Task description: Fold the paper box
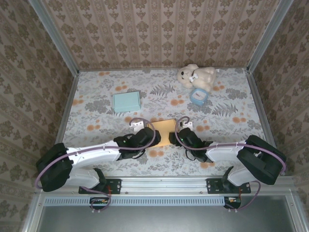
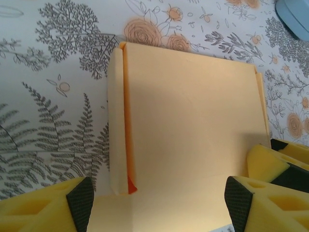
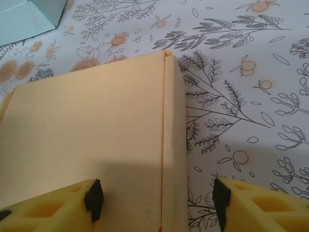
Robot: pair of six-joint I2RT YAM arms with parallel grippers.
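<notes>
Teal box (image 1: 126, 101): lies on the table (image 1: 96, 121) left of and beyond the work, well apart from it. Low risk unless the left arm swings wide.

Left gripper (image 2: 159, 200): jaws spread wide and holding nothing, with the near edge of the sheet lying between the foam fingertips (image 2: 79, 198). Closing here would probably pinch the flat panel rather than a flap and crumple it.

Left flap (image 2: 118, 121): creased and standing or leaning inward along the left edge; the exact angle cannot be read. Pressed off the crease line, it could buckle or spring flat.

Paper box (image 1: 162, 131): sits on the table mid-front, between the two wrists, base panel flat. It is light and unrestrained, so a one-sided push would likely slide or rotate it rather than fold it.

Right flap (image 3: 175, 135): narrow strip along the right edge, folded at its crease. Same spring-back hazard.

Right gripper (image 3: 158, 200): jaws wide apart and empty, straddling the right flap at the near end. A yellow pad of it shows close beside the left gripper's finger in the left wrist view, so inward moves by both arms risk a collision.

Teddy bear (image 1: 195, 76) and blue item (image 1: 198, 95): far right of the table, clear of the fold.
</notes>
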